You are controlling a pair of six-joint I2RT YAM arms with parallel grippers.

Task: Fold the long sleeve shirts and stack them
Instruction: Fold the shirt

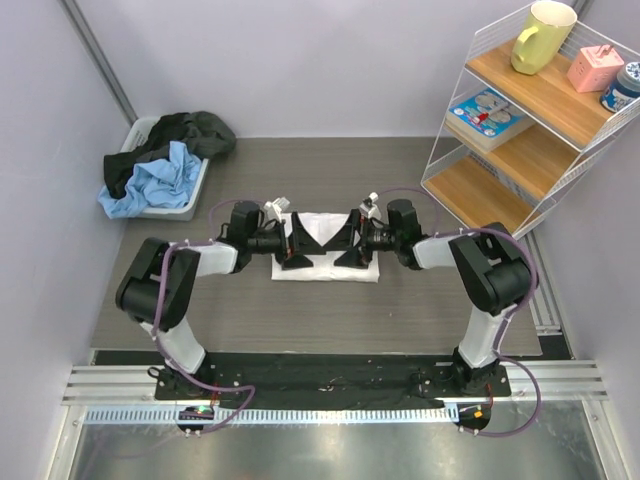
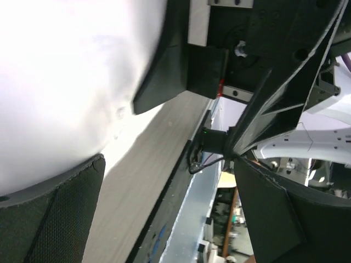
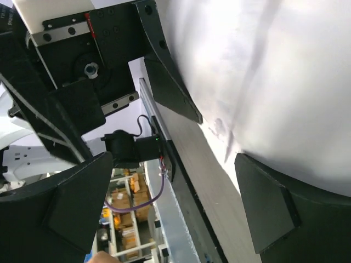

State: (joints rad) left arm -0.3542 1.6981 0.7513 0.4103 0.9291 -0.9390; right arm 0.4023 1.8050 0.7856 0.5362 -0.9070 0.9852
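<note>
A white long sleeve shirt (image 1: pixel 325 232) lies folded into a small rectangle at the middle of the table. My left gripper (image 1: pixel 297 243) and my right gripper (image 1: pixel 352 243) reach in above its middle, facing each other. Both are open with jaws spread wide and hold nothing. In the left wrist view the white shirt (image 2: pixel 66 82) fills the upper left, beside one finger (image 2: pixel 49 219) of the left gripper (image 2: pixel 170 219). In the right wrist view the shirt (image 3: pixel 274 71) fills the upper right, above one finger (image 3: pixel 285 213) of the right gripper (image 3: pixel 175 213).
A pale bin (image 1: pixel 172 211) at the back left holds a dark garment (image 1: pixel 190 135) and a blue one (image 1: pixel 160 180). A wire shelf (image 1: pixel 520 130) with a yellow mug (image 1: pixel 542 35) and small boxes stands at the back right. Walls close both sides.
</note>
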